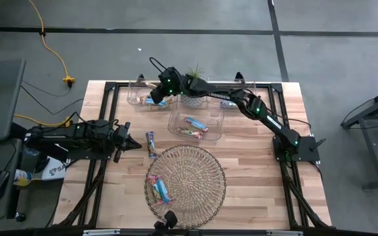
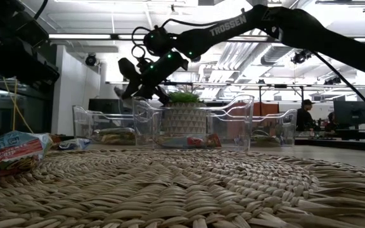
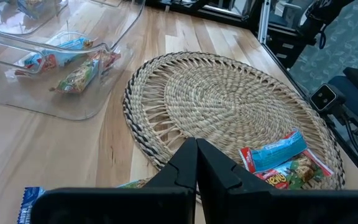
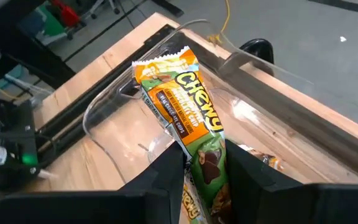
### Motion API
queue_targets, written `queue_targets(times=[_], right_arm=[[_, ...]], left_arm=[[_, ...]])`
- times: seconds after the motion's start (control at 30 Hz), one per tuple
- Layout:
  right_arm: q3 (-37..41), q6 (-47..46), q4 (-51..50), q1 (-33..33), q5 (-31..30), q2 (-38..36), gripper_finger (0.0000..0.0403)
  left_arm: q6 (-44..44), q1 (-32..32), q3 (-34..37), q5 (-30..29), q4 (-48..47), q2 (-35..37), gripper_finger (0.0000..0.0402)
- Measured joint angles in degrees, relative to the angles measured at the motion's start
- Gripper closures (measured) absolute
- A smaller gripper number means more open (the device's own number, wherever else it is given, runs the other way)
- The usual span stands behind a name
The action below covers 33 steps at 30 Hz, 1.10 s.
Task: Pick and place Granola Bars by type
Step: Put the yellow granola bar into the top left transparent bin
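Right gripper (image 4: pixel 201 171) pinches an orange-and-green bar (image 4: pixel 182 106) between its fingers, holding it above the far-left bin (image 1: pixel 140 94), which already has a bar lying inside. Left gripper (image 1: pixel 135 143) hovers shut above the table's left side, just beside a bar (image 1: pixel 151 143) lying on the wood. Nearest the front, the wicker tray (image 1: pixel 195 172) carries two bars (image 1: pixel 159 189) at its near-left edge. Behind it, the middle bin (image 1: pixel 210 113) holds more bars (image 1: pixel 195 124). A potted plant (image 1: pixel 193 85) stands farther back.
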State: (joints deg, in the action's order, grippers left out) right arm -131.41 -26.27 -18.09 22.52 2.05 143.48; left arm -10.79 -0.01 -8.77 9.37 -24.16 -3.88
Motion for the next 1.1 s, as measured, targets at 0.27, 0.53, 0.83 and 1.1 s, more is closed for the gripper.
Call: queue_targets(times=[0.27,0.53,0.83,1.1], right_arm=[[-0.2,-4.7,-0.1,0.4,0.0,0.5,0.0318],[-0.2,-3.9,-0.1,0.4,1.4,0.7,0.0318],[-0.1,-3.2,0.1,0.2,2.7,0.8,0.0318],[0.0,-2.8,0.7,0.2,4.0,0.8,0.0293]], left_arm=[[0.0,0.0,0.0,0.0,0.0,0.0,0.0401],[0.0,0.0,0.0,0.1,0.0,0.0,0.0401],[0.0,0.0,0.0,0.1,0.0,0.0,0.0401],[0.0,0.0,0.0,0.1,0.0,0.0,0.0401]])
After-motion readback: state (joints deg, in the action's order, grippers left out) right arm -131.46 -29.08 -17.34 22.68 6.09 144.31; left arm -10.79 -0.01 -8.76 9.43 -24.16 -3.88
